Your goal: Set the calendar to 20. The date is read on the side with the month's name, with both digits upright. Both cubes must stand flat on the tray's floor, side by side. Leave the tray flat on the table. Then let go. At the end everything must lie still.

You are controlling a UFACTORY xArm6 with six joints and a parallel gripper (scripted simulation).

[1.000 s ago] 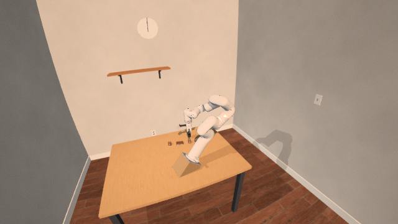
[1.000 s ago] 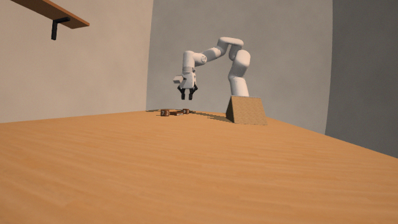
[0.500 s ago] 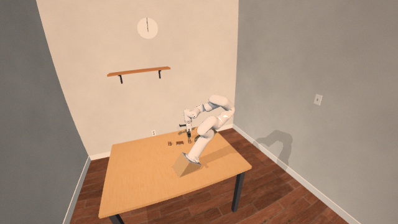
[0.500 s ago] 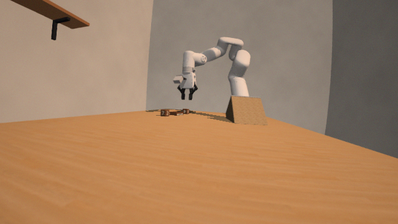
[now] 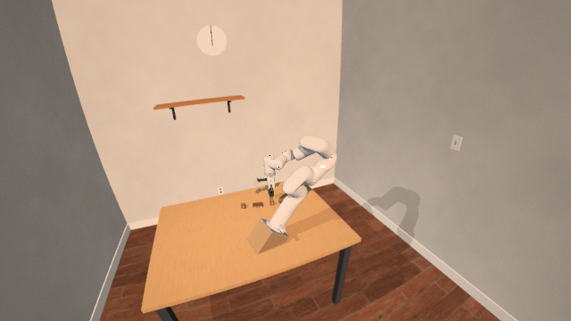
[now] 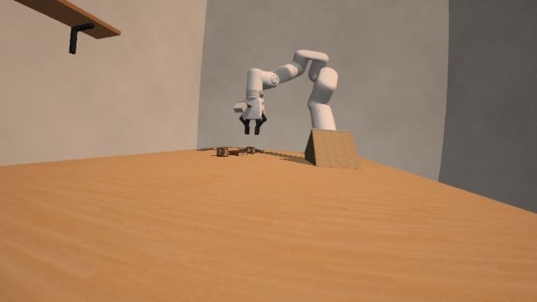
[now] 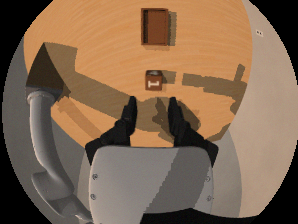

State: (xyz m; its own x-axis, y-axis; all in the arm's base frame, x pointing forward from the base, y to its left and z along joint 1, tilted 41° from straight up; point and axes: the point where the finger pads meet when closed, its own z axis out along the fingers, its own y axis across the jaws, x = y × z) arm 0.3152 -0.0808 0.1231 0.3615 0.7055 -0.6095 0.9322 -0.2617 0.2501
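Note:
A small brown tray (image 7: 156, 26) lies flat on the table with no cubes in it; it also shows in the top and exterior views (image 5: 258, 205) (image 6: 239, 153). One brown cube (image 7: 154, 80) (image 5: 271, 201) (image 6: 251, 149) stands on the table just beyond my fingertips. The other cube (image 5: 244, 205) (image 6: 222, 152) stands on the far side of the tray. My gripper (image 7: 152, 104) (image 6: 252, 132) hangs well above the near cube, pointing down, with the fingers partly open and nothing between them. The digits on the cubes are too small to read.
The arm's tan wedge-shaped base (image 5: 267, 237) stands on the table near the cubes (image 6: 332, 148). A wall shelf (image 5: 199, 102) hangs high on the back wall. The table's far edge runs just behind the tray.

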